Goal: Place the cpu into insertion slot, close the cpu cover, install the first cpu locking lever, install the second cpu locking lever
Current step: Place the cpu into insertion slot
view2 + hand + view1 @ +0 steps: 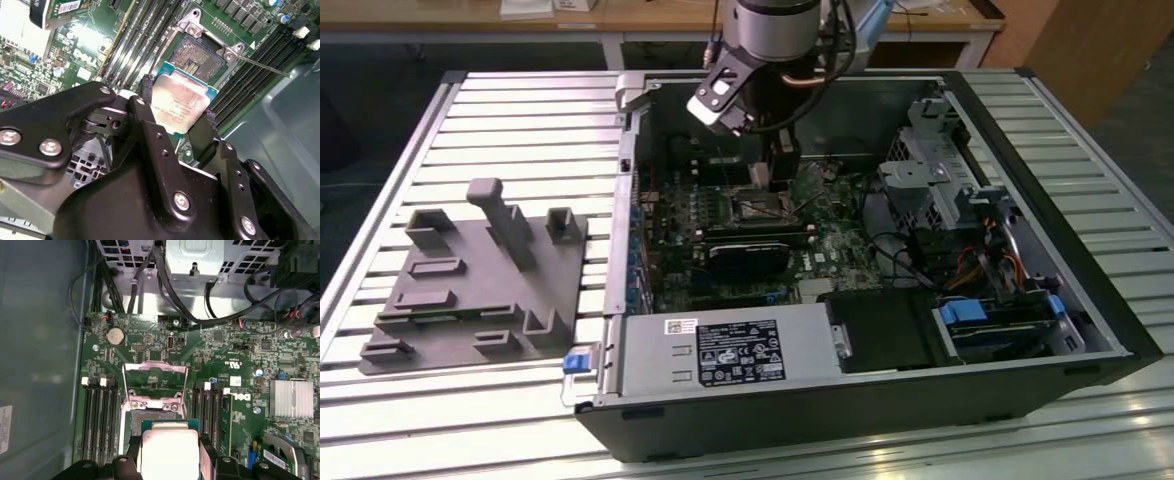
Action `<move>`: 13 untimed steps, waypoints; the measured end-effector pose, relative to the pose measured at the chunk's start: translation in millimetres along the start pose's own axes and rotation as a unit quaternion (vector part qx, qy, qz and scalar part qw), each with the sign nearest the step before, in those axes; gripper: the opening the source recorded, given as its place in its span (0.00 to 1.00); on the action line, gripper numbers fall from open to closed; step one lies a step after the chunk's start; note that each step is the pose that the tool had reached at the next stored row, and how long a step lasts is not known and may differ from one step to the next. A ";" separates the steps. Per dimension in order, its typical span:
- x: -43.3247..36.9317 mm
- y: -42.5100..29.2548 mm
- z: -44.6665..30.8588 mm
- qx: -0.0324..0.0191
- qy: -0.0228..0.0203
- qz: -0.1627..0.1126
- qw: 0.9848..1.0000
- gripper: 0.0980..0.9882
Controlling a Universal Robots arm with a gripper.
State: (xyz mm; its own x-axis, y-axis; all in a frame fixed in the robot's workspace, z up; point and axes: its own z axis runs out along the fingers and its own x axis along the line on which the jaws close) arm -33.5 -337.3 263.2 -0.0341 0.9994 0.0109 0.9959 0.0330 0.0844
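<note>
My gripper (178, 100) clamps the cpu (182, 107) by opposite edges, likely light, stiff, fragile, at 12 o'clock of the insertion slot (761, 208), exterior view.

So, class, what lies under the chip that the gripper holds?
The open socket on the green board, with its metal cover raised. The chip hides part of the socket.

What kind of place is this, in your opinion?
Probably a robotics lab or test workshop: an open computer case lies under a robot arm on a slatted metal table, a grey fixture plate beside it, wooden desks behind.
</note>
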 end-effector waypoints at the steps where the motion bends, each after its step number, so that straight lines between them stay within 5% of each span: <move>1: 0.0 -0.1 1.8 0.000 0.000 0.000 1.000 0.50; 8: 2.1 -1.1 14.1 0.000 -0.003 0.000 1.000 0.50; 13: 3.6 -1.7 20.6 0.001 -0.018 -0.001 1.000 0.50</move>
State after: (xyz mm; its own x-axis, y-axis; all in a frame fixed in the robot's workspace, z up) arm -33.6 -333.5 242.5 -0.0340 0.9991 -0.0249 0.9959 0.0360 0.0832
